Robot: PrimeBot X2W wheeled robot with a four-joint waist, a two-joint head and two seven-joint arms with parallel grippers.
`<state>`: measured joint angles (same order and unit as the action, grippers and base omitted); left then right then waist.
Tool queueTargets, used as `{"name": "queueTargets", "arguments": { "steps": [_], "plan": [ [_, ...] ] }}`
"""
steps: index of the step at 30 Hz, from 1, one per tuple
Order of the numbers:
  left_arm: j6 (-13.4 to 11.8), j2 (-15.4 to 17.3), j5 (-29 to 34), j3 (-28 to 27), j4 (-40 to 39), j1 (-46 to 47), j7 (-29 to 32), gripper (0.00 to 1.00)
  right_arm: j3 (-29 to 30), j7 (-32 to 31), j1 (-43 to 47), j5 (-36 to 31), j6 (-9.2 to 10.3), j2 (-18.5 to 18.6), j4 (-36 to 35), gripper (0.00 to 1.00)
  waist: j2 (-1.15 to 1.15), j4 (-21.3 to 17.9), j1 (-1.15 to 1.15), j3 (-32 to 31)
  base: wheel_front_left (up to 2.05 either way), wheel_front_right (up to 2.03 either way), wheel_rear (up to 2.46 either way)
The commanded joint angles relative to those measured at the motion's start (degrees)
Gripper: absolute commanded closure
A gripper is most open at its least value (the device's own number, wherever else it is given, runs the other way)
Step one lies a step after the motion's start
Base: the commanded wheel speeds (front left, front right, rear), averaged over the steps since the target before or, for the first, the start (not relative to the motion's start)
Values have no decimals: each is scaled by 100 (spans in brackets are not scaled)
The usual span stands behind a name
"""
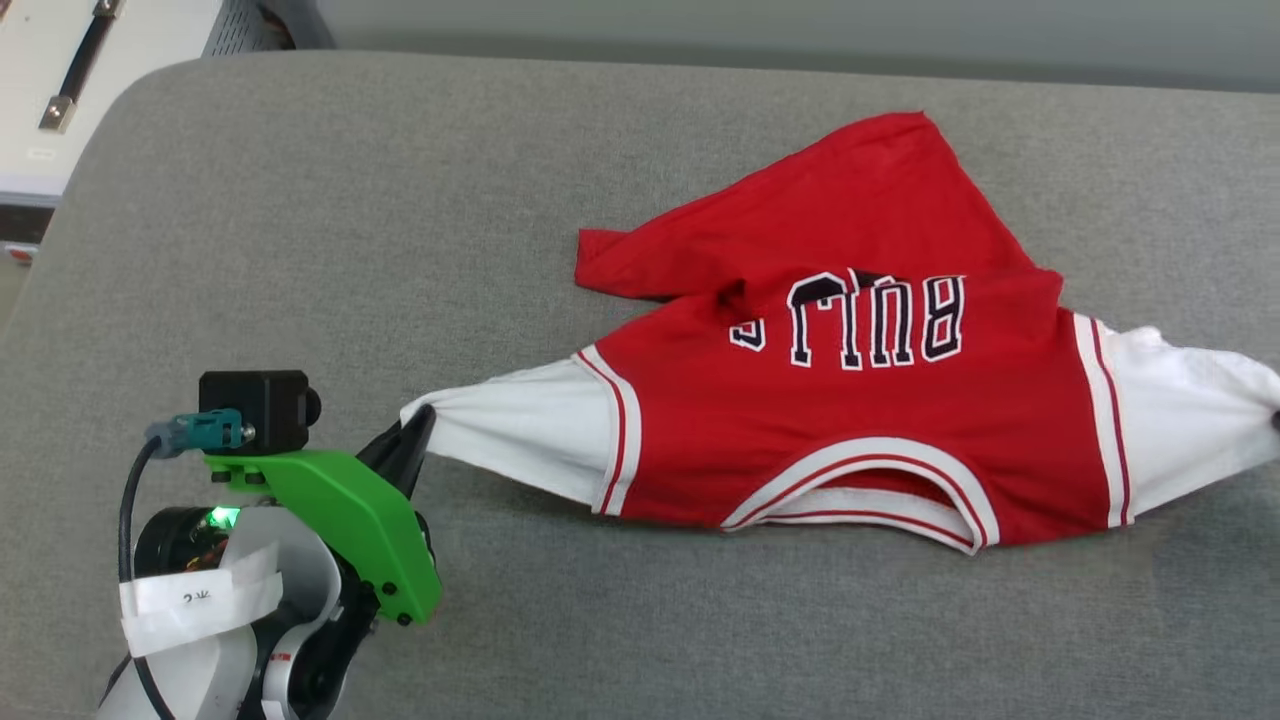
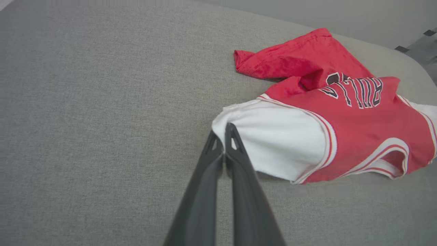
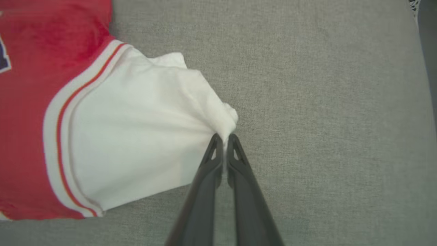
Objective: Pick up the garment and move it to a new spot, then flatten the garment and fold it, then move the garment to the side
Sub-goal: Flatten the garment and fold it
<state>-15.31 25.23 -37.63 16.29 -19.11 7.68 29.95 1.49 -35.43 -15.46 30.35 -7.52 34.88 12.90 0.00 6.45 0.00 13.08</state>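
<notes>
The garment (image 1: 860,400), a red jersey with white sleeves and upside-down black "BULLS" lettering, lies on the grey surface (image 1: 350,220), collar toward me. Its lower red part is bunched and folded up at the back. My left gripper (image 1: 425,420) is shut on the tip of the garment's left white sleeve (image 2: 273,136), fingers pinched together at the cuff (image 2: 222,131). In the right wrist view my right gripper (image 3: 224,140) is shut on the bunched end of the other white sleeve (image 3: 136,136). That sleeve (image 1: 1200,420) reaches the head view's right edge.
The grey padded surface has a rounded corner at the far left (image 1: 150,90). Beyond it stands a white cabinet with a dark handle (image 1: 75,70). Bare grey cloth lies left of and in front of the garment.
</notes>
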Motion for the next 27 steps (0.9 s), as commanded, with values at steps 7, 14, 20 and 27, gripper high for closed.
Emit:
{"name": "queueTargets", "arguments": {
  "steps": [7, 14, 20, 27],
  "plan": [
    [80, 354, 97, -291, -190, 107, -108, 100, 210, 198, -162, 398, 3, 288, -600, 100, 0, -277, 0, -774, 0, 0, 0],
    [104, 551, 250, -623, -442, 499, -368, 100, 364, 344, -445, 572, 3, 495, -1012, 100, 0, -406, 0, -1118, 0, 0, 0],
    [189, 664, 281, -838, -631, 930, -538, 100, 531, 524, -815, 695, 3, 492, -1316, 100, 0, -501, 0, -1267, 0, 0, 0],
    [396, 814, 248, -1098, -621, 1524, -791, 100, 611, 652, -1371, 752, 3, 493, -1438, 100, 0, -593, 0, -1158, 0, 0, 0]
  ]
}}
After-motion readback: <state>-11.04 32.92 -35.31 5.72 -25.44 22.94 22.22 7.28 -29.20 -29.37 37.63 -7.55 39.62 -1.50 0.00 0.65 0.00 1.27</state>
